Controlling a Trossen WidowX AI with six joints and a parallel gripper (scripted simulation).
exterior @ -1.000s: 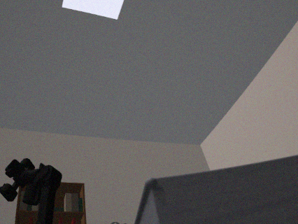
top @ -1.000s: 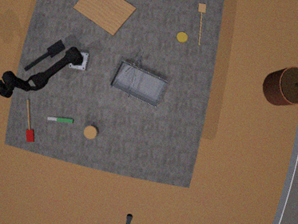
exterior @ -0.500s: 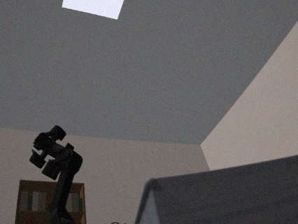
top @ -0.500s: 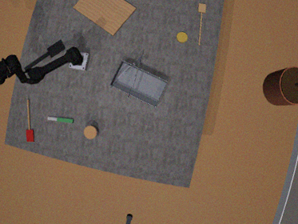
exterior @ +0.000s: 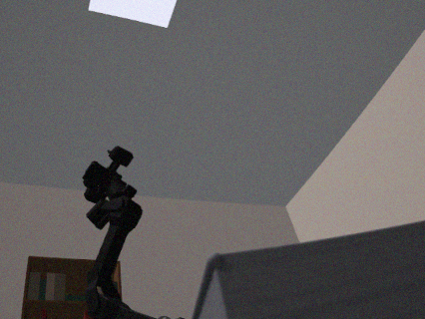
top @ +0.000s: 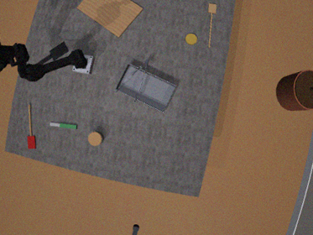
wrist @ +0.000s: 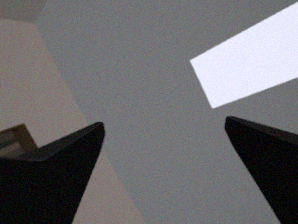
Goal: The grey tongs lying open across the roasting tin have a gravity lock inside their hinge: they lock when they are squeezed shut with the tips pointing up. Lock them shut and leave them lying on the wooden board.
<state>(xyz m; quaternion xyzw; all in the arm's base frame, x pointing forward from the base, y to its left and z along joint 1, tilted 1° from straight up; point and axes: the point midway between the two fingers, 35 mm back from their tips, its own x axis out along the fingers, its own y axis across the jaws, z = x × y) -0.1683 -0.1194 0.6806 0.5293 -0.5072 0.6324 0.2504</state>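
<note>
The grey tongs (top: 143, 82) lie across the roasting tin (top: 150, 104) near the middle of the table in the top view. They look thin and faint; how far their arms stand apart is hard to tell. The wooden board (top: 96, 7) lies at the top of that view with nothing on it. My gripper (wrist: 164, 125) is open and empty, its two black fingers wide apart against the ceiling. The arm reaches left past the table's edge in the top view, away from tin and board, and stands raised in the exterior view.
A black spatula-like tool (top: 58, 51) lies beside the arm's base. A red-headed stick (top: 31, 142), a green and white marker (top: 67, 126) and a tan cylinder (top: 95, 138) are lower left. A yellow disc (top: 191, 39) and a square-headed stick (top: 212, 8) are upper right.
</note>
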